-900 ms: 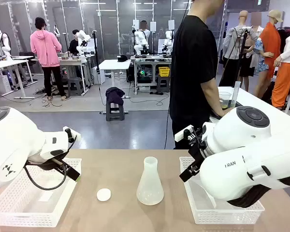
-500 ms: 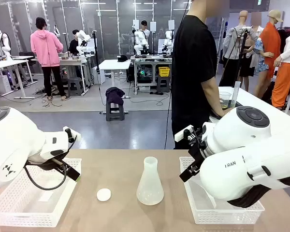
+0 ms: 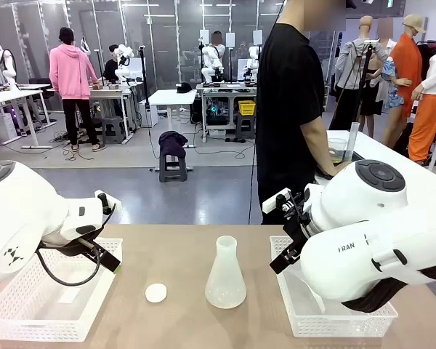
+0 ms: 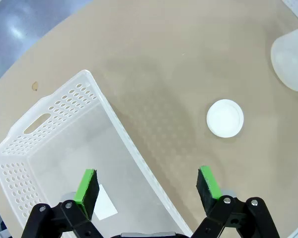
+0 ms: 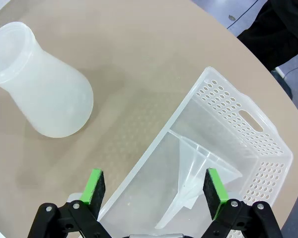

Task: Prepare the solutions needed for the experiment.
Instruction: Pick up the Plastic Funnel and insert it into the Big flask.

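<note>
Front view: we see flask (image 3: pixel 225 276) centred on surface (image 3: pixel 182 247) so both arms reach it. Solutions (image 3: pixel 338 155), yellowish, look to be off in container (image 3: pixel 339 145) by person (image 3: pixel 291 109).
Left wrist view: left claw (image 4: pixel 147 179) open over basket (image 4: pixel 114 119) rim.
Right wrist view: right claw (image 5: pixel 154 184) open over funnel (image 5: pixel 201 171), lying in basket.

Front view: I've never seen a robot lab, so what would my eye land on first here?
A frosted conical flask stands upright mid-table, with a small white disc lying to its left. A white perforated basket sits on each side: the left basket below the open left gripper, and the right basket, holding a clear funnel, below the open right gripper. A person in black stands beyond the far edge.
</note>
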